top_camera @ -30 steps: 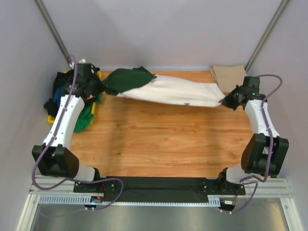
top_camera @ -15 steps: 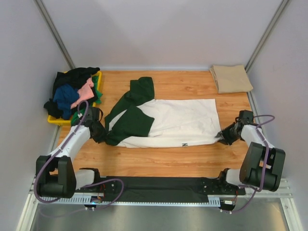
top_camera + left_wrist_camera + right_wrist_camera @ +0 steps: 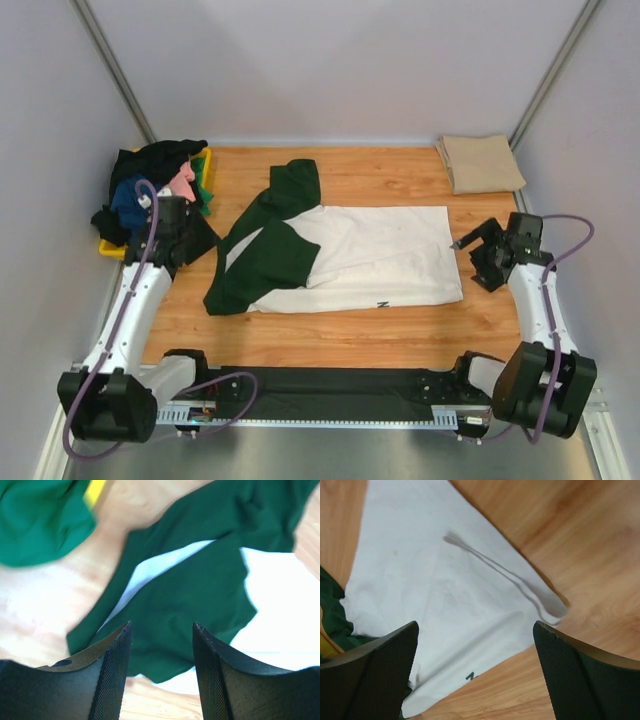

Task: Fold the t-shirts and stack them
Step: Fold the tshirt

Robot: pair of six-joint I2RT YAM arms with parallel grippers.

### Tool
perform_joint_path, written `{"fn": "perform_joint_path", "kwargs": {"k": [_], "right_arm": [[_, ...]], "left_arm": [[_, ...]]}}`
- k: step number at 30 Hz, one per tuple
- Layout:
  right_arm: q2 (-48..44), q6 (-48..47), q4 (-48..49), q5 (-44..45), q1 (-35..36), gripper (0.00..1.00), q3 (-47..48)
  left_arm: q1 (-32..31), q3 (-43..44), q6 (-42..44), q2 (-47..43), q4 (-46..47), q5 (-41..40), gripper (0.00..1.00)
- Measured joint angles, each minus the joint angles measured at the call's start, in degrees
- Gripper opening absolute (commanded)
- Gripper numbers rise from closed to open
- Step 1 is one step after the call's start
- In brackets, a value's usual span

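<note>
Setting: A wood-grain tabletop (image 3: 330,330) boxed in by pale grey walls, the two arms seen from above.
Shirt: The cream t-shirt with dark green sleeves (image 3: 370,255) lies flat mid-table. Its long axis runs left to right, sleeves toward the left arm and hem toward the right.
Left gripper (image 3: 161,630): Jaws partly apart and holding nothing, above the near green sleeve, which lies folded across the chest.
Right gripper (image 3: 475,625): Jaws wide and empty, just beside the hem.
Elsewhere: A folded tan t-shirt (image 3: 480,163) sits in the far right corner. A heap of tees (image 3: 150,175) fills the yellow tray (image 3: 107,247) at far left.
Our read: We judge the shirt spread and ready for folding. The far sleeve, splayed toward the back edge, lies nearer the left arm.
</note>
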Motion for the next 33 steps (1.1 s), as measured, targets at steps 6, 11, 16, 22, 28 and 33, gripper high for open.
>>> {"fn": "perform_joint_path", "kwargs": {"k": [6,11,16,22,28,33], "right_arm": [[12.3,-4.7,-0.3,4.4,9.2,0.98,20.3],[23.3,-8.2,-1.1,6.1,11.0,0.98,28.6],[32.7,-12.0,-4.3,7.0,11.9,0.99,35.3],[41.1,-16.5,-7.8,10.0,14.1,0.99,45.1],[48.8,-19.0,-10.0,13.4,14.4,0.97,53.0],[57.8,-20.7,-11.5,16.2,14.4,0.83,59.0]], "left_arm": [[-2.4,21.9,7.1,23.8,5.7,4.0,0.59],[-3.7,47.6,11.6,51.5,7.0,9.0,0.64],[-3.8,74.5,13.8,75.9,5.2,14.2,0.75],[-3.7,87.5,13.1,91.8,5.4,18.9,0.8],[-3.9,89.4,10.7,94.4,10.4,22.6,0.73],[-4.6,89.5,8.1,96.6,13.9,25.2,0.28]]}}
